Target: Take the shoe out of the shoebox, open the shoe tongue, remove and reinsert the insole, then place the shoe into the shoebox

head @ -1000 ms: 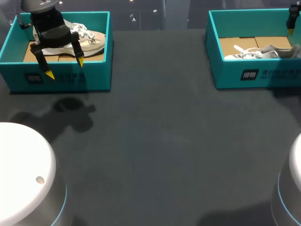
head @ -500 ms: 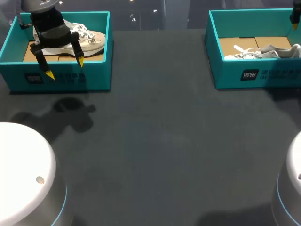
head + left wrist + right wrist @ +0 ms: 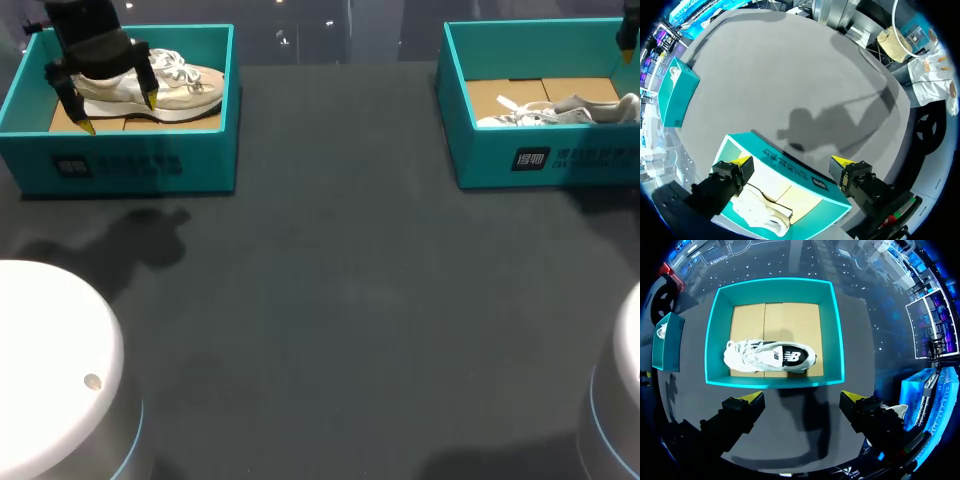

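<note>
A beige shoe lies in the teal shoebox at the table's far left. My left gripper hangs open over that shoe's heel end, fingers astride it without touching. In the left wrist view the left gripper stands above the box's front wall, with the shoe beneath. A white and black shoe lies in the second teal shoebox at the far right. My right gripper is open high above that box's near wall. Only one finger of it shows in the head view.
The dark table stretches bare between the two boxes. The right box holds its white shoe on a cardboard floor. My arms' white bases stand at the near corners.
My left gripper has moved back and a little left, from over the box's front wall to over the shoe inside. The right arm has drifted slightly up and out of the picture.
</note>
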Controlling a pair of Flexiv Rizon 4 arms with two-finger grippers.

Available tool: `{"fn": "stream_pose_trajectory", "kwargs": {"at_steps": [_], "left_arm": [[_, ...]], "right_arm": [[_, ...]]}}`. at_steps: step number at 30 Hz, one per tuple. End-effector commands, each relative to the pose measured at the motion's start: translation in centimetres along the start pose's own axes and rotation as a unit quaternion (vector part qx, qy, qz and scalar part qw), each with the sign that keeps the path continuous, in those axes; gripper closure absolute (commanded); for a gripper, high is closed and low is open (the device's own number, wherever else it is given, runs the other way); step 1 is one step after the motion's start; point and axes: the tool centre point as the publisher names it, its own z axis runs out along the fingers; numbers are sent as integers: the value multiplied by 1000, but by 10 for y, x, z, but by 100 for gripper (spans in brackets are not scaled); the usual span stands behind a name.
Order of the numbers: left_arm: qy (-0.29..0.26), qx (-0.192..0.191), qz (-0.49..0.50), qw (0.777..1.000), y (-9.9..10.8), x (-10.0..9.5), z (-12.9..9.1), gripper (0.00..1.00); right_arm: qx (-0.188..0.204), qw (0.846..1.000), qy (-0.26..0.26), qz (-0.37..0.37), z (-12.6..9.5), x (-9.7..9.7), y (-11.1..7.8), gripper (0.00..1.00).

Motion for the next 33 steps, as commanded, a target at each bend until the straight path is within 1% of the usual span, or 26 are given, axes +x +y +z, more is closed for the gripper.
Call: {"fn": "stream_pose_trajectory", "kwargs": {"at_steps": [1, 2, 4, 9, 13, 16, 29, 31, 32, 33], "left_arm": [[2, 3, -1, 1000, 23, 0, -11, 0], [6, 3, 1, 1000, 30, 0, -12, 0], [10, -9, 14, 1000, 47, 0, -15, 0], [20, -43, 26, 999, 97, 0, -21, 0], [32, -58, 57, 996, 138, -3, -23, 0], [10, -79, 64, 995, 171, -10, -23, 0], [10, -79, 64, 995, 171, -10, -23, 0], [13, -73, 95, 993, 179, -10, -21, 0], [16, -79, 118, 990, 188, -11, -19, 0], [16, -80, 126, 989, 192, -11, -18, 0]], "right_arm": [[0, 1000, -1, 0, -1, 0, 0, 0], [0, 1000, -1, 0, -1, 0, 0, 0], [0, 1000, -1, 0, -1, 0, 0, 0], [0, 1000, -1, 0, -1, 0, 0, 0], [0, 1000, -1, 0, -1, 0, 0, 0], [0, 1000, -1, 0, -1, 0, 0, 0], [0, 1000, -1, 0, -1, 0, 0, 0], [0, 1000, -1, 0, -1, 0, 0, 0], [0, 1000, -1, 0, -1, 0, 0, 0], [0, 1000, -1, 0, -1, 0, 0, 0]]}}
